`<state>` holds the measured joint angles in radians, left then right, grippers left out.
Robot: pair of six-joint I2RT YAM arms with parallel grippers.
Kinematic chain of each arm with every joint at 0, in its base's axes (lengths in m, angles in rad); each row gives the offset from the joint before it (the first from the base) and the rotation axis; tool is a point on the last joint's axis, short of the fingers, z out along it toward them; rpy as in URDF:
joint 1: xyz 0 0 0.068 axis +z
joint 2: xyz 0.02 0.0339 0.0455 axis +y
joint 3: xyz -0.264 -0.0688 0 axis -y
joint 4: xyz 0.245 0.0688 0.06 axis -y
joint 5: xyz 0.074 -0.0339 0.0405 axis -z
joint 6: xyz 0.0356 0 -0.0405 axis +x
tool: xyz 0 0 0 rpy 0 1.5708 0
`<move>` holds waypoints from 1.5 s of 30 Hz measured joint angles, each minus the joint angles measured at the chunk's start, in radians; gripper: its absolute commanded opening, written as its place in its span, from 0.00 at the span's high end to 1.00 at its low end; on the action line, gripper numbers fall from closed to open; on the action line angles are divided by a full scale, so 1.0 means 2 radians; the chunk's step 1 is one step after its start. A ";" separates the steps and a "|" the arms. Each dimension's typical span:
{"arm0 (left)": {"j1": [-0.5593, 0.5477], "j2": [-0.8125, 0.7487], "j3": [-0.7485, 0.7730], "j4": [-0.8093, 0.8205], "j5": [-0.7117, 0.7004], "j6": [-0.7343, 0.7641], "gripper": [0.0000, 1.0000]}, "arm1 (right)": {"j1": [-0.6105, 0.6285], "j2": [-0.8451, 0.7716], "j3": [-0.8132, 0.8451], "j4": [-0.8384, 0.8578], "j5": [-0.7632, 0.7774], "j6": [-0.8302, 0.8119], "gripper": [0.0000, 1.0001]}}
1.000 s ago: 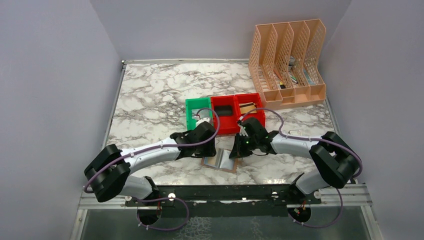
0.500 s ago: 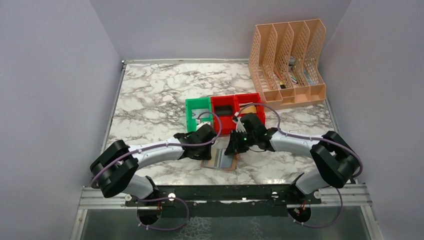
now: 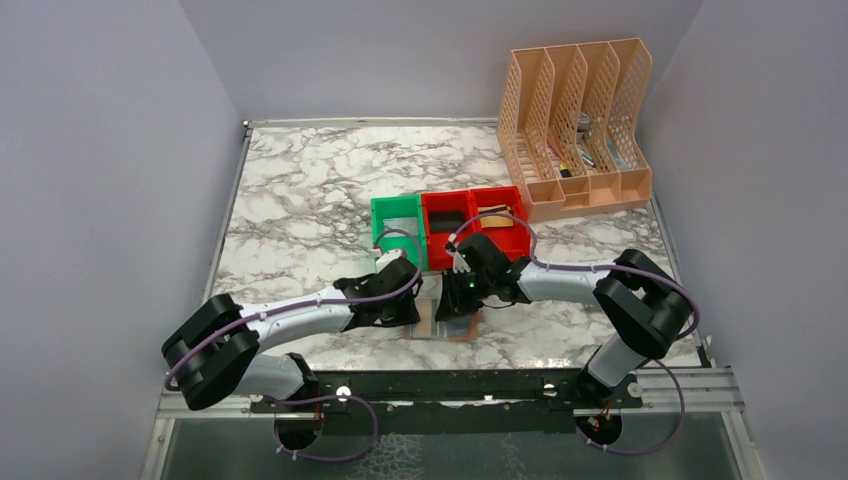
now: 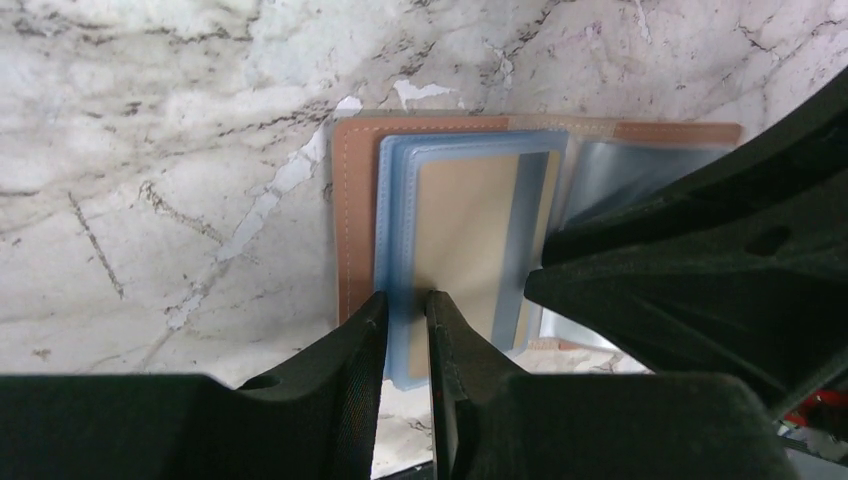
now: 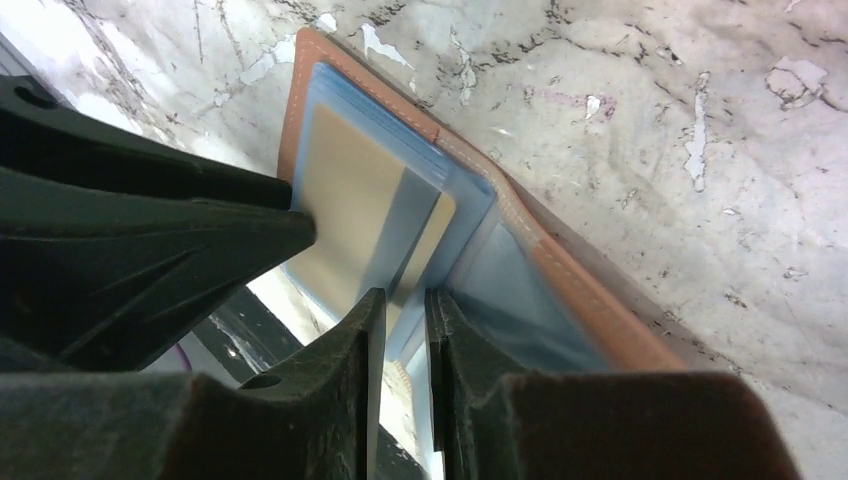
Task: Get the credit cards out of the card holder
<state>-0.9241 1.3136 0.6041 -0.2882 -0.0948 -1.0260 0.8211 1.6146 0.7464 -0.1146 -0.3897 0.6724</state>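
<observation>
The card holder lies open on the marble between both grippers, brown cover down, blue pockets up. A gold credit card sits in the top blue pocket, and a silver-grey one shows in the other half. My left gripper is shut on the near edge of the blue pocket leaf. From the opposite side my right gripper stands slightly open, its narrow gap over the edge of the gold card and its pocket. The holder's middle is hidden in the top view.
A green bin and two red bins stand just behind the holder; the red ones hold a black and a gold card. A peach file organizer is at the back right. A metal rail runs along the near edge.
The right gripper has slid left onto the holder and parted its jaws a little. The left gripper's jaws have narrowed onto the blue pocket leaf.
</observation>
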 measured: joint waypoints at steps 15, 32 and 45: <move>0.000 -0.039 -0.022 0.005 0.000 -0.015 0.61 | 0.002 0.005 -0.025 0.043 0.033 0.040 0.99; 0.000 -0.090 -0.022 0.010 0.000 -0.003 0.57 | -0.013 0.003 -0.102 0.179 0.009 0.113 0.99; 0.000 -0.080 -0.039 0.055 0.022 -0.010 0.61 | -0.030 0.025 -0.135 0.263 -0.027 0.146 0.99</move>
<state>-0.9241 1.1545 0.5251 -0.1780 -0.0509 -1.0451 0.7609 1.6646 0.4767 0.4110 -0.4446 0.9653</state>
